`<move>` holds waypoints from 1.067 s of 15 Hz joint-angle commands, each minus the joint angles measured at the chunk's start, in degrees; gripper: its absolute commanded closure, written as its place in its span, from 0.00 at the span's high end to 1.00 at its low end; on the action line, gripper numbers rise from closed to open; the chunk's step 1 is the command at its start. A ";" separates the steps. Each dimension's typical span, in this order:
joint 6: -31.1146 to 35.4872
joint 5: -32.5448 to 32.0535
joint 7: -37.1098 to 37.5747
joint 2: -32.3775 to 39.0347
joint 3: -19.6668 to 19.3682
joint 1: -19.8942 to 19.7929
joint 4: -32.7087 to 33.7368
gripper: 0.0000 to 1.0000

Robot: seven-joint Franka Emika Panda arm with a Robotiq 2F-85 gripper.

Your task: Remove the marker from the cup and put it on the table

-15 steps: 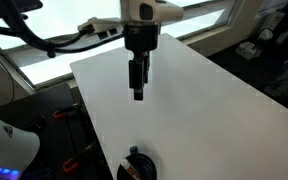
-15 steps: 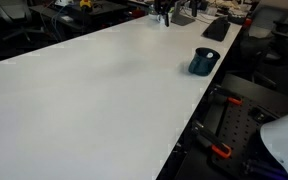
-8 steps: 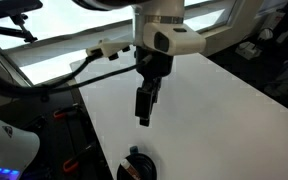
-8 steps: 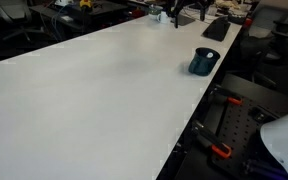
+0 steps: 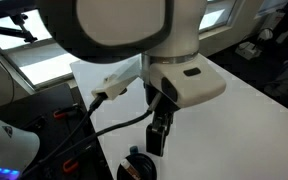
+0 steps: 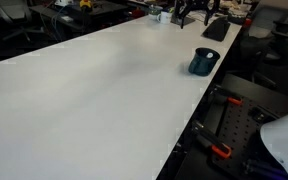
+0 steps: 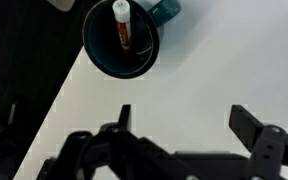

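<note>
Since half a second ago the arm has swung across the table toward the cup, so that it now fills much of an exterior view, and the pincer (image 5: 158, 136) hangs close above the cup (image 5: 136, 166) rather than over mid-table. In the wrist view the pincer (image 7: 184, 125) is spread wide with nothing between its fingers (image 7: 248, 124). Bare table (image 7: 234, 60) shows in the gap, which suits an approach not yet turned into a grasp. The cup (image 7: 144, 55) lies ahead of the fingers and off to one side, so the pincer is not yet centred over it. The marker (image 7: 122, 26) stands inside and leans against the far wall with its pale end uppermost. Judging by that lean, this upper end is the part the fingers could best close on. The cup sits right by the table's edge, with dark floor beside it, so a nudge from a descending finger might push it off. In an exterior view the cup (image 6: 202, 62) stands alone on the white table (image 6: 84, 90), leaving plenty of room beside it for laying the marker down.
</note>
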 commanded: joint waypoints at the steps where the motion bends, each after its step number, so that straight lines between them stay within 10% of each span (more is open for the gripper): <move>1: 6.57 -2.94 4.78 0.99 -0.91 -0.97 -3.24 1.00; 16: 8.87 -4.97 9.69 2.61 -3.01 -1.03 -7.60 1.00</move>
